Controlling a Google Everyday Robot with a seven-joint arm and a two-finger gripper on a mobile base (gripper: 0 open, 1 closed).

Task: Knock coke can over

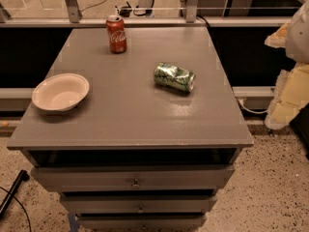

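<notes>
The coke can (116, 34) is red with white script and a silver top. It stands upright near the far edge of the grey table top (125, 115), left of centre. My gripper (284, 103) shows as pale white and yellow parts at the right edge of the camera view. It hangs beyond the table's right side, far from the can and touching nothing.
A dented green and silver can (174, 77) lies on its side right of the table's centre. A white bowl (60, 92) sits at the left edge. Drawers (133, 178) stand slightly open below the front edge. Metal rails and a cable run behind the table.
</notes>
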